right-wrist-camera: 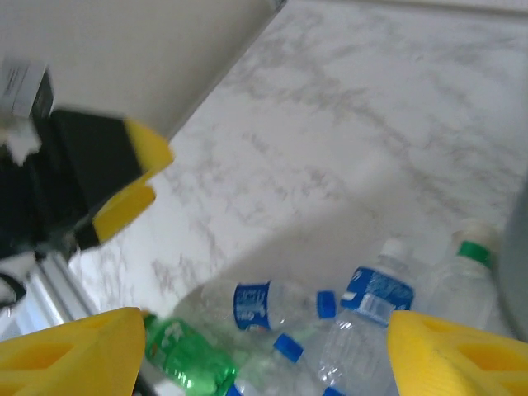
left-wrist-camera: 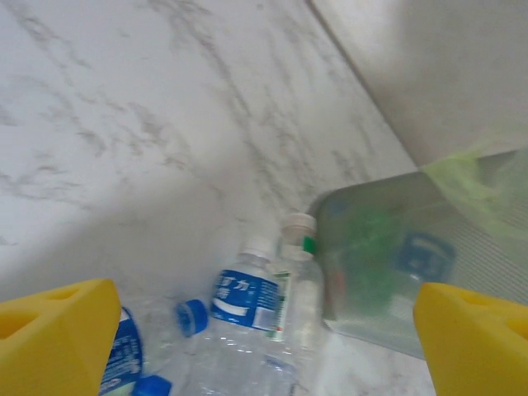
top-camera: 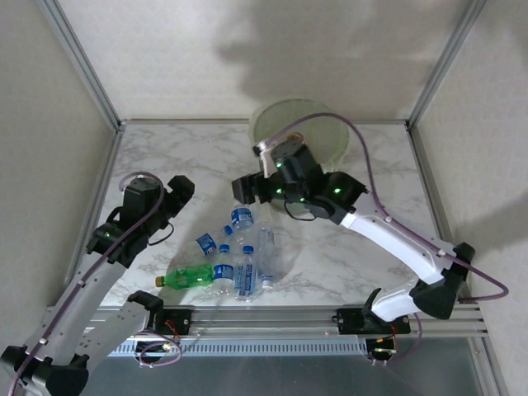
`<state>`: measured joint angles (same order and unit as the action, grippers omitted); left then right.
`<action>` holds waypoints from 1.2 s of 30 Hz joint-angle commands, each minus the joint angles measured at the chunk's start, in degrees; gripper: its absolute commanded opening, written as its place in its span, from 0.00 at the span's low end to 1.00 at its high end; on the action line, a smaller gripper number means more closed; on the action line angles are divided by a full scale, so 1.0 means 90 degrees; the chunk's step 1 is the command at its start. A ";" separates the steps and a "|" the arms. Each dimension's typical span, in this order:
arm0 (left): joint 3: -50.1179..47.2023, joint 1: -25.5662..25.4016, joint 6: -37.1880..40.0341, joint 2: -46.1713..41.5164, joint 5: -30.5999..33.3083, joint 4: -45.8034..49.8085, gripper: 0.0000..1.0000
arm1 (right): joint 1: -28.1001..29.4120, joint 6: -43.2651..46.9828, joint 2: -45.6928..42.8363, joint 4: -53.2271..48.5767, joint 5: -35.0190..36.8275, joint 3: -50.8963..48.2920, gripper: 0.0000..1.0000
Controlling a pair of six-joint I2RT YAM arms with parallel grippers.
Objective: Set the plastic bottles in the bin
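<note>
Several bottles (top-camera: 235, 260) in a loose heap, near-middle of the table (top-camera: 165, 157), touching one another. Green bottle (top-camera: 188, 278) at the heap's near-left end. Bin (top-camera: 318, 124) at the far edge, right beside the heap. (K.)

Grippers? (M.)

Left gripper (top-camera: 180, 188) hangs left of the heap. Right gripper (top-camera: 246, 188) hangs between heap and bin. In the left wrist view the fingers (left-wrist-camera: 49, 330) are spread wide with nothing between them. In the right wrist view the fingers (right-wrist-camera: 462, 355) are also wide and empty. (K.)

What could go wrong from here? (M.)

Judgement only.
- **Rolling:** the bottles are round, mostly clear and lie against each other. Closing on one could shove its neighbours and set them rolling. The green bottle lies nearest the table's near edge and could go over.
- **Arms meeting:** both grippers face the same heap from close quarters, and the left one shows in the right wrist view. A reach by both at once risks a knock.
- **Tight spot:** a white-capped bottle (left-wrist-camera: 299, 247) lies just beside the bin wall, touching or not I cannot tell. A finger may find no room on that side.
- **Snag:** the right arm's cable (top-camera: 365, 153) arcs over the bin and could catch the liner (left-wrist-camera: 478, 181) on a drop. (K.)
</note>
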<state>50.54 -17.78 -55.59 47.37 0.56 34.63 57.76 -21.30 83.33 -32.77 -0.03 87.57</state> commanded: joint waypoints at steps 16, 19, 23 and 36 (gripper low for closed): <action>-0.0038 0.2082 0.0287 0.1744 0.0820 -0.1650 0.94 | 0.2260 0.2139 0.2780 0.0098 0.0587 0.0377 0.81; -0.0160 0.2500 0.0276 0.1922 0.0436 -0.1815 0.94 | 0.2355 0.2214 0.3191 0.0179 0.0559 0.0534 0.82; -0.0346 0.2894 0.0281 0.1946 0.0163 -0.1966 0.94 | 0.2425 0.2303 0.3654 0.0158 0.0506 0.0850 0.82; -0.0587 0.3084 0.0323 0.1907 -0.0254 -0.2208 0.94 | 0.2420 0.2454 0.4451 -0.0223 0.0083 0.1509 0.82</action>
<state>45.78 9.26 -53.56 64.97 -0.27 16.10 78.91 -0.36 121.84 -32.86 2.33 99.33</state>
